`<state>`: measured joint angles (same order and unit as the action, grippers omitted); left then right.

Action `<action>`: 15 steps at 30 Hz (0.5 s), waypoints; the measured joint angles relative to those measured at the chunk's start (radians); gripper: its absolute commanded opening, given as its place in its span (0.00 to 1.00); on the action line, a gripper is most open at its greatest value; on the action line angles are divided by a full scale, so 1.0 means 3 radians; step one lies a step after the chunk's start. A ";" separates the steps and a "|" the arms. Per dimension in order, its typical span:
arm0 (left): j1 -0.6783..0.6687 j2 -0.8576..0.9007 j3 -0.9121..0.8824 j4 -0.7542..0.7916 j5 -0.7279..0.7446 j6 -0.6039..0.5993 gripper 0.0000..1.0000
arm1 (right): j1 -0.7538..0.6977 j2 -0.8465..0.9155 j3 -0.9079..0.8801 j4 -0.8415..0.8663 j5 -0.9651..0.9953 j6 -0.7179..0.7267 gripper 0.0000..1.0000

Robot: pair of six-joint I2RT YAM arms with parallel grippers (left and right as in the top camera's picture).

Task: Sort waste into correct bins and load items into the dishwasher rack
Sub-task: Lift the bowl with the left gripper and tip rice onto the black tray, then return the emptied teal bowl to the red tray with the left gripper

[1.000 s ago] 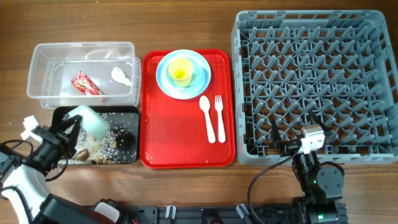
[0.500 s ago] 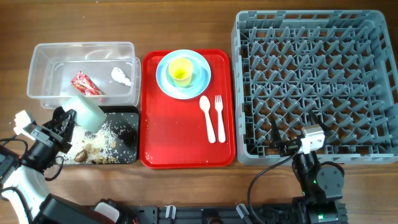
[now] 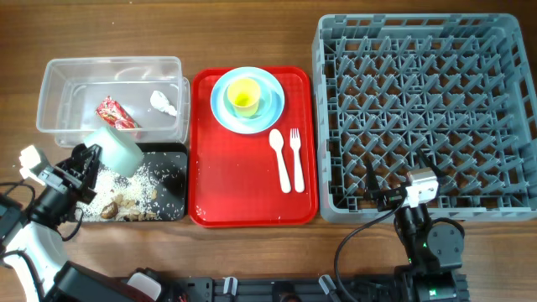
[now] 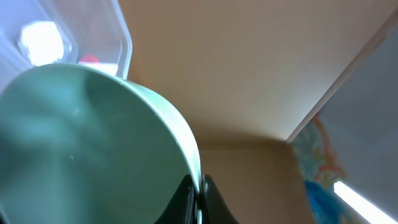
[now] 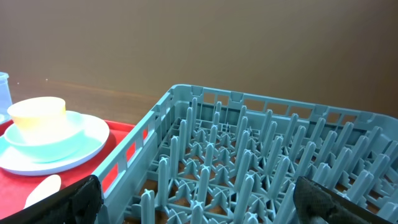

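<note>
Overhead, the left gripper (image 3: 87, 161) is clamped on the rim of the pale green round bowl (image 3: 116, 148), held tilted above the shallow black rectangular tray (image 3: 176, 155) and hiding its far-left corner. Loose white rice grains (image 3: 147, 180) and brownish food bits (image 3: 117, 204) lie in the tray. From the left wrist the bowl fills the lower left of the frame. Only a corner of the clear plastic rectangular tub (image 4: 118, 31) shows, with a sliver of small red crinkled wrapper (image 4: 90, 60). The right gripper (image 5: 199, 202), jaws wide and empty, sits at the large grey plastic dishwasher rack (image 5: 249, 124), fingers partly cut off.
</note>
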<state>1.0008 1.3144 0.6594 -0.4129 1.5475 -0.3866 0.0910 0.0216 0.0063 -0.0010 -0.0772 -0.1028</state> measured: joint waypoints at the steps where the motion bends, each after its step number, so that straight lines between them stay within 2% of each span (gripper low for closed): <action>1: -0.0013 0.0000 0.0001 -0.0071 0.0000 -0.0086 0.04 | 0.0000 0.0000 0.0000 0.0000 0.0000 -0.0001 1.00; 5: -0.0078 0.0000 -0.0013 0.0198 -0.0018 -0.0273 0.04 | 0.0000 0.0001 0.0000 0.0000 0.0000 -0.0001 1.00; 11: -0.0168 -0.0001 -0.0009 0.0315 -0.0011 -0.0615 0.04 | 0.0000 0.0001 0.0000 0.0000 0.0000 0.0000 1.00; 13: -0.0399 -0.0060 0.0034 0.0341 -0.0061 -0.0718 0.04 | 0.0000 0.0001 0.0000 0.0001 0.0000 -0.0001 0.99; 15: -0.0884 -0.0256 0.0163 0.0350 -0.0328 -0.0870 0.04 | 0.0000 0.0003 0.0000 0.0000 0.0000 0.0000 1.00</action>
<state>0.7357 1.2377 0.7082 -0.3080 1.4490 -0.6476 0.0910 0.0223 0.0063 -0.0010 -0.0772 -0.1028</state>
